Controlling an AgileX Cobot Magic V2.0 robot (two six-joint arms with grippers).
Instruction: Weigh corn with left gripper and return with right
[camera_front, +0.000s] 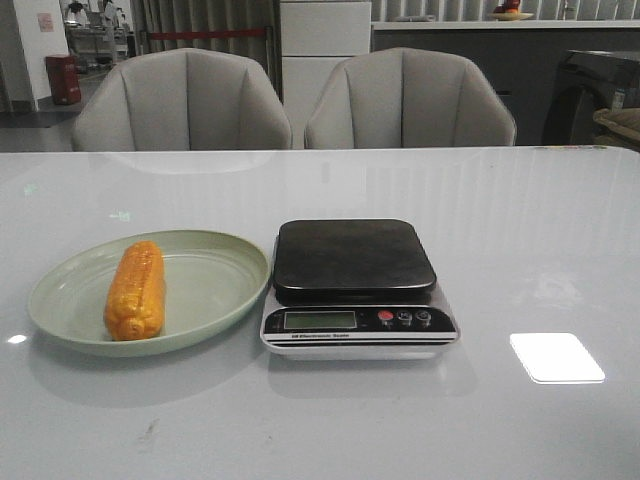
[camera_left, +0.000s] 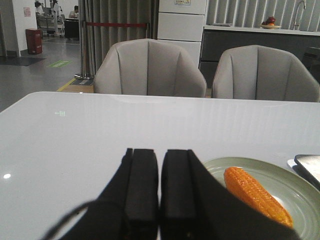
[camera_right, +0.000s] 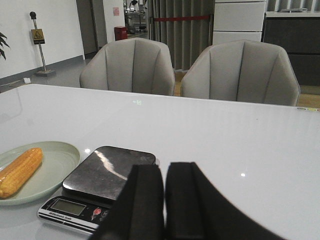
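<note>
Since the orange-yellow cob of corn lies lengthwise in the pale green round plate on the glossy white counter, you have, by my judgement, nothing done yet: lifting, weighing and returning all remain. The black-topped digital kitchen scale stands just beside the plate, its platform bare. Your matte-black left pincer is clenched with nothing between its fingers, near the plate; the right pincer is likewise clenched and empty. The scale's front strip reads roughly "Electronic Scale"; its display is unreadable.
</note>
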